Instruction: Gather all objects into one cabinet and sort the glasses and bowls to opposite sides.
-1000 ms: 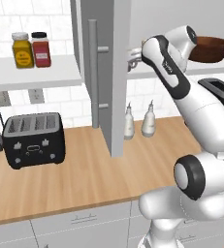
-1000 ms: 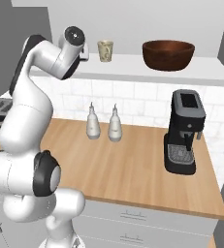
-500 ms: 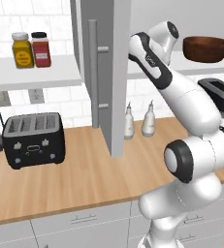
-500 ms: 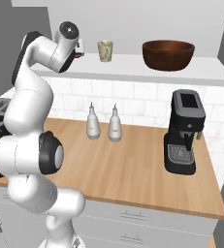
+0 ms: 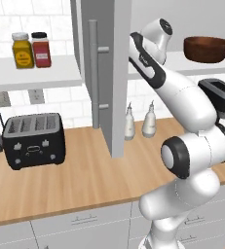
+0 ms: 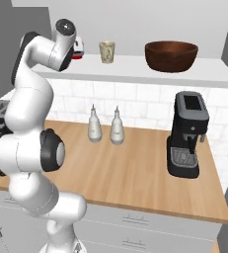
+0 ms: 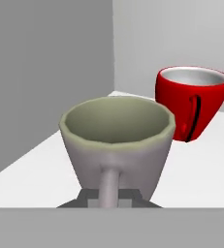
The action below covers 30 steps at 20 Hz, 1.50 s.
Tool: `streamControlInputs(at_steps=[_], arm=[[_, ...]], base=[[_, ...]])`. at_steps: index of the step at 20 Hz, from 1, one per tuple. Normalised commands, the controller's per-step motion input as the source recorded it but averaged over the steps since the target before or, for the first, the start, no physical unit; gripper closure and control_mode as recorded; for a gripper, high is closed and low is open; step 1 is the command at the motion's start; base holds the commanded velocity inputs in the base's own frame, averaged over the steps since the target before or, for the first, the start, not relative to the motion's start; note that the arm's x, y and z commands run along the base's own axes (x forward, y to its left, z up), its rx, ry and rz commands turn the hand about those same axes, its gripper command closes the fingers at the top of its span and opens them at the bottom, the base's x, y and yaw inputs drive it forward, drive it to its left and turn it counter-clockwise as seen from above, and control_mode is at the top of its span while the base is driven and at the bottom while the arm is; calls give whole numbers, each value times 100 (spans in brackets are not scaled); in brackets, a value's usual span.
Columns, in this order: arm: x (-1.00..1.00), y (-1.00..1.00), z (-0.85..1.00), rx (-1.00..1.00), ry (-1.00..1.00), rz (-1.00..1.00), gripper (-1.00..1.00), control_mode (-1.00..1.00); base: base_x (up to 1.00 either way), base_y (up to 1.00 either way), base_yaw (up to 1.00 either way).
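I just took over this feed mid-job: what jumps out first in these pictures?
The white arm reaches up into the open wall cabinet, with a grey mug right in front of the hand camera and a red cup just beyond it near the cabinet's corner. On the same shelf sit a cream cup and, far to its right, the wide brown bowl.

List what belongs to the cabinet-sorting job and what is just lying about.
Job: grey mug, red cup, cream cup, brown bowl, cabinet shelf.
Lying about: white bottles, coffee machine, toaster, spice jars.
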Motion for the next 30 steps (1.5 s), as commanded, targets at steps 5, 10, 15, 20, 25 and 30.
streamControlInputs(at_steps=[5, 10, 15, 20, 25, 30], arm=[[0, 0, -30, -3, 0, 0, 100, -100], [10, 0, -15, 0, 0, 0, 100, -100], [5, 0, -4, 0, 0, 0, -100, -100], [0, 0, 0, 0, 0, 0, -100, -100], [0, 0, 0, 0, 0, 0, -100, -100], [0, -2, 0, 0, 0, -2, -100, -100]], base=[[0, 0, 0], [0, 0, 0], [0, 0, 0], [0, 0, 0], [0, 0, 0], [0, 0, 0]])
